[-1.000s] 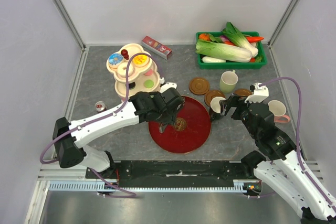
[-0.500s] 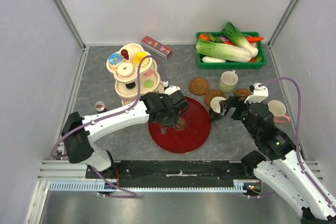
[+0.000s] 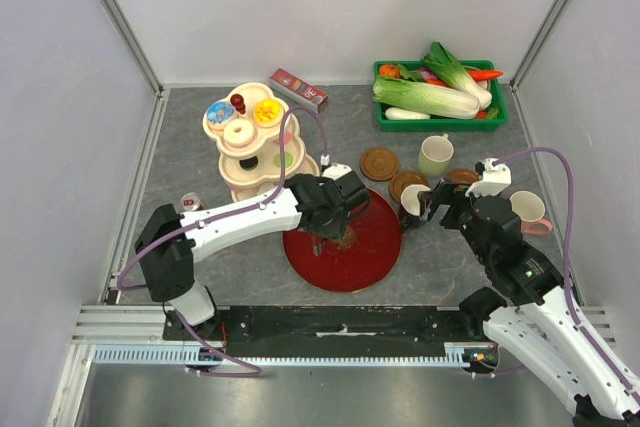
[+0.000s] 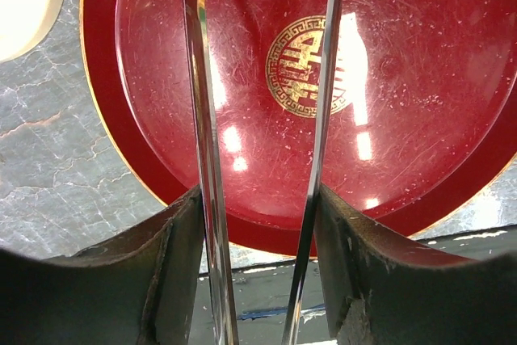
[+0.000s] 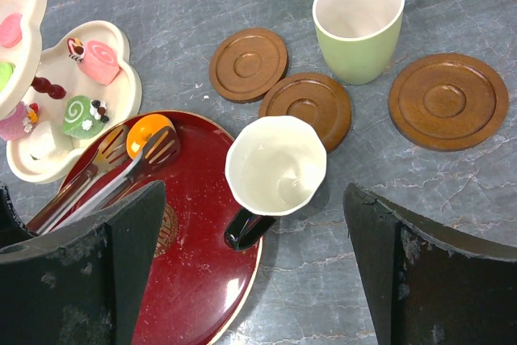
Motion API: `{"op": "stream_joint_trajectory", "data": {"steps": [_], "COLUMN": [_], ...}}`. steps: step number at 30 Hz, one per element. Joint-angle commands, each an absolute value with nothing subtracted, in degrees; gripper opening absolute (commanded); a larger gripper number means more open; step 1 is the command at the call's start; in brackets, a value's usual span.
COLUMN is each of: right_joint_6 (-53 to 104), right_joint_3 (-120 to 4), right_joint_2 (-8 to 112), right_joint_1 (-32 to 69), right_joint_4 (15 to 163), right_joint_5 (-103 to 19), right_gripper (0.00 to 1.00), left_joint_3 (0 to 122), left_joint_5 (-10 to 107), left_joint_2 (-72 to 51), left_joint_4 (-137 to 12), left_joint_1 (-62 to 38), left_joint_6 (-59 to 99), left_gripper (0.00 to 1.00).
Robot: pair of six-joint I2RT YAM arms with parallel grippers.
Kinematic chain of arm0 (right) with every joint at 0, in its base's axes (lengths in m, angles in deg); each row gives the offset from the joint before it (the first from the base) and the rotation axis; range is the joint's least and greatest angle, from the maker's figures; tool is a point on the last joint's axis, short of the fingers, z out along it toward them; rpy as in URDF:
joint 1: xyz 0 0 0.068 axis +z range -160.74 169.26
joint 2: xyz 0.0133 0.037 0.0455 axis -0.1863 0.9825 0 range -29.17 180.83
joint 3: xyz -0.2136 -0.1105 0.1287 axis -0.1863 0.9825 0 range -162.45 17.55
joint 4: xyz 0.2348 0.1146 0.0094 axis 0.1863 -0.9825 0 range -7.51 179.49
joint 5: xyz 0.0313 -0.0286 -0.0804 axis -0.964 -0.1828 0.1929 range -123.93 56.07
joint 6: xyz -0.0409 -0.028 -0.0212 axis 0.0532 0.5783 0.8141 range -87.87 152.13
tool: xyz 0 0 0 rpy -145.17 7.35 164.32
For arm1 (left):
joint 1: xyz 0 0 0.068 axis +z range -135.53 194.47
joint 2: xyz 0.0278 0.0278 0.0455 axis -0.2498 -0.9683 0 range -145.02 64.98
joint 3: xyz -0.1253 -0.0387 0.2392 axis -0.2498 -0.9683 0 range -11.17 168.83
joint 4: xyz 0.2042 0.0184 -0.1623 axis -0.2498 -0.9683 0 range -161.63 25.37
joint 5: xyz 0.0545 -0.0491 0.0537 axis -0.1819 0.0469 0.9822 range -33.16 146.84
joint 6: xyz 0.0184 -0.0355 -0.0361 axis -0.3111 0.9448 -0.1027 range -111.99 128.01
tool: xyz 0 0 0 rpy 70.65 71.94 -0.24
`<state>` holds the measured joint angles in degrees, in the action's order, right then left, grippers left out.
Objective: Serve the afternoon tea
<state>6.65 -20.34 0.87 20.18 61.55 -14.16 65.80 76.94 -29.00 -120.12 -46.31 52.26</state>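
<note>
Left of the red tray (image 3: pixel 355 265) stands a cream, lobed tiered stand (image 5: pixel 117 42). It carries a pink swirl cake (image 5: pixel 101 62) and a green swirl cake (image 5: pixel 81 115), both soft-looking rolls.

Above the tray's centre, the left gripper (image 4: pixel 257 208) is closed partway on a pair of thin polished metal tongs (image 5: pixel 105 171). Their forked tips pinch a smooth, round orange sweet (image 5: pixel 145 133) over the tray's far-left part, near the stand.

That pinch looks like the weak point. A round, slick sweet held between narrow tines could squirt out. The tray is glossy lacquer, finely scratched, with a gold emblem, so a dropped sweet would likely roll. The springy tong blades might also twist in the gripper, and the tines would then miss their aim.

At the tray's right rim sits a faceted black mug (image 5: pixel 275 169) with a white inside; I cannot tell whether it touches the rim.

Right of the tray lie three round, brown, ringed wooden coasters (image 5: pixel 307 103), all bare, and a matte pale green mug (image 5: pixel 359 22) stands on the table between them.

The right gripper (image 5: pixel 254 199) hangs above the black mug with its jaws spread wide and nothing in them. A careless descent could tip the mug onto the tray.
</note>
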Motion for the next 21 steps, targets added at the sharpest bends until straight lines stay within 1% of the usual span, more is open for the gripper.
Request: {"op": "stream_joint_trajectory", "data": {"steps": [1,6,9,15,21], "right_joint_6": [6.29,6.29,6.29,6.29,6.37], "right_joint_3": [-20.33,-20.33,-20.33,-20.42,-20.33], "right_joint_2": [0.36,0.18,0.09,0.18,-0.08], "right_joint_1": [20.29,20.28,20.2,20.2,20.28], "right_joint_4": [62.78,62.69,62.78,62.69,62.78], "right_joint_5": [-14.07,-13.9,-13.81,-13.89,-13.72], "right_gripper": [0.98,0.98,0.98,0.98,0.98], "left_joint_3": [68.37,68.9,69.43,72.14,81.8], "left_joint_5": [78.46,78.2,78.02,78.11,83.72], "left_joint_2": [-28.37,-27.31,-26.52,-23.36,-20.28], "left_joint_4": [-118.25,-118.16,-118.07,-119.03,-123.07], "left_joint_1": [-46.18,-46.18,-46.09,-46.18,-46.18], "left_joint_6": [51.96,50.82,50.11,48.09,45.37], "left_gripper": [0.59,0.52,0.5,0.49,0.5]}}
